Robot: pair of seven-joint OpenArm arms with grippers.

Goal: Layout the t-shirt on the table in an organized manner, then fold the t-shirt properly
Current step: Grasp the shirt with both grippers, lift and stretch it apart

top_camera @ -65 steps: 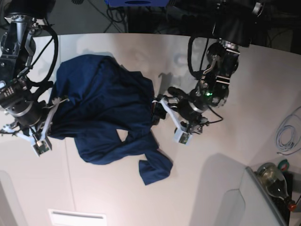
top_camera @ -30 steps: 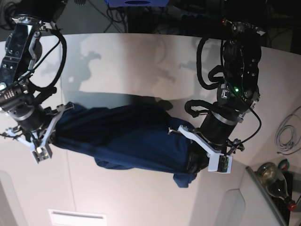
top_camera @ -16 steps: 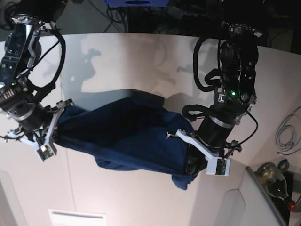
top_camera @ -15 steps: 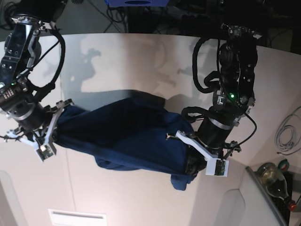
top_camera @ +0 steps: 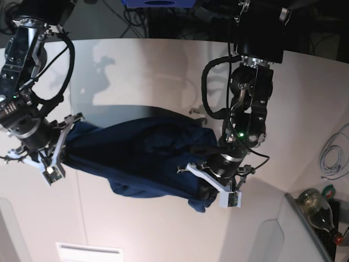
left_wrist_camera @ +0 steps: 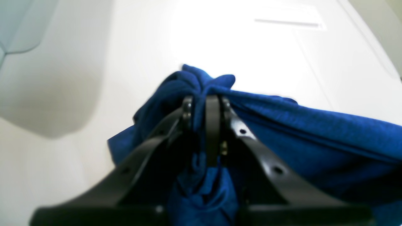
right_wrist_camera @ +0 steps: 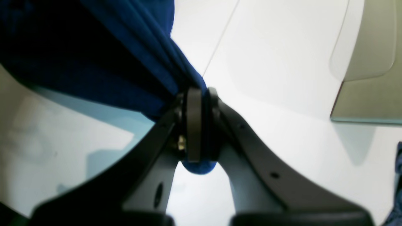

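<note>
The dark navy t-shirt [top_camera: 136, 158] hangs bunched between my two grippers above the white table [top_camera: 163, 71]. My left gripper [top_camera: 204, 188], on the right of the base view, is shut on a gathered fold at the shirt's right end. In the left wrist view the left gripper [left_wrist_camera: 204, 103] pinches blue t-shirt [left_wrist_camera: 314, 135] cloth over the table [left_wrist_camera: 251, 47]. My right gripper [top_camera: 65, 144] is shut on the shirt's left end. The right wrist view shows the right gripper [right_wrist_camera: 196, 94] clamped on the t-shirt [right_wrist_camera: 94, 62], with the table [right_wrist_camera: 282, 62] below. A loose lobe droops under the shirt's middle.
A glass bottle [top_camera: 316, 204] and a coiled white cable [top_camera: 332, 155] lie near the table's right edge. Grey panels [top_camera: 262, 240] sit at the near corners. A white slot plate [top_camera: 90, 252] is at the near edge. Dark cables and gear lie beyond the curved far edge.
My left arm has swung toward the middle of the table with its end of the shirt, so the cloth sags and bunches more. The right arm has stayed almost in place.
</note>
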